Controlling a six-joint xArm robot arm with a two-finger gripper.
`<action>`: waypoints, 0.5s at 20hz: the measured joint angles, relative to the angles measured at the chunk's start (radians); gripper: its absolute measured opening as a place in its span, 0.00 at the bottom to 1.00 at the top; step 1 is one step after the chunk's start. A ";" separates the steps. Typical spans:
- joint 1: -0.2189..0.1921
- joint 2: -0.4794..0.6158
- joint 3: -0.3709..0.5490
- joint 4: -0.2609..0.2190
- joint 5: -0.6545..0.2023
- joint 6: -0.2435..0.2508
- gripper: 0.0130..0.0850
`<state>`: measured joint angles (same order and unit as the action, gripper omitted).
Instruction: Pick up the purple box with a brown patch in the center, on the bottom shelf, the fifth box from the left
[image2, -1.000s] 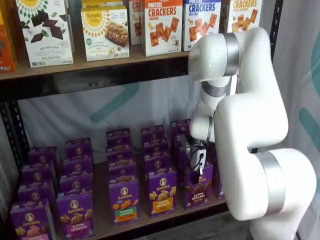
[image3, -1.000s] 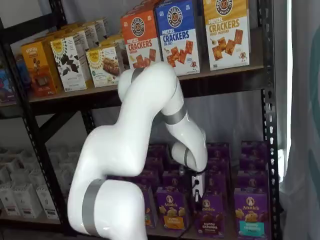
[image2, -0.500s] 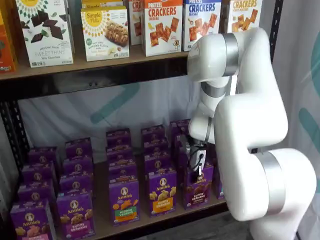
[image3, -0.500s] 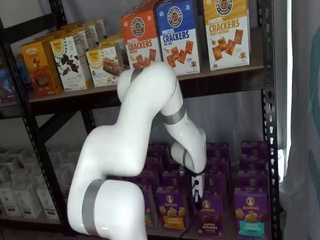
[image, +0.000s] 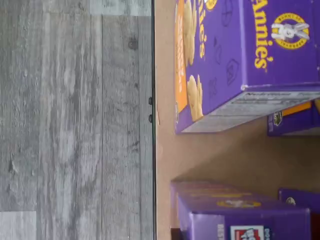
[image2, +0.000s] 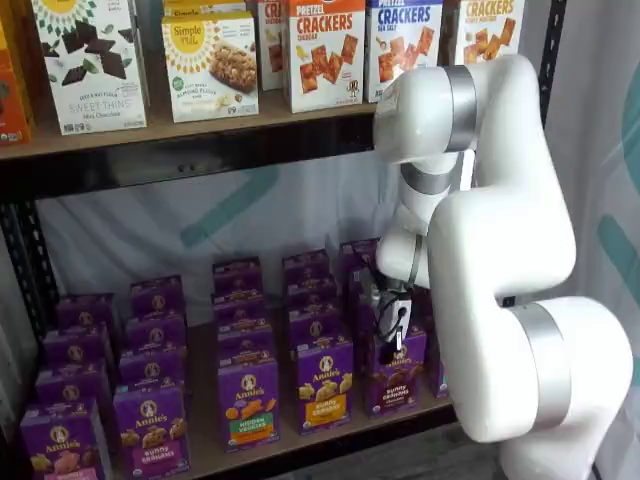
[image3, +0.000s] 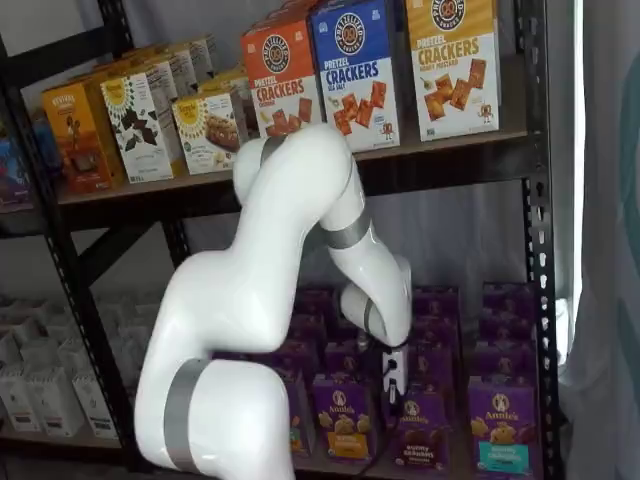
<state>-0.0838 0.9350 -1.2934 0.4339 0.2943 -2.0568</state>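
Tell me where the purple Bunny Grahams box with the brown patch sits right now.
In both shelf views the purple box stands in the front row of the bottom shelf, directly under the gripper, with an orange-banded purple carton beside it.

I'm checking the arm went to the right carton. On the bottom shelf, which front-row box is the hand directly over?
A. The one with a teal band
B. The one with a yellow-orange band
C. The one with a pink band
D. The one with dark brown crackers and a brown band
D: in both shelf views the hand sits at the top of the purple box showing dark brown bunny crackers, on the bottom shelf.
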 joint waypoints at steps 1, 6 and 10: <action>0.000 -0.001 0.000 0.000 0.001 0.000 0.39; -0.001 -0.004 0.005 -0.008 -0.001 0.006 0.28; -0.003 -0.006 0.010 -0.029 -0.004 0.024 0.22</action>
<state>-0.0864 0.9293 -1.2837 0.4045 0.2900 -2.0326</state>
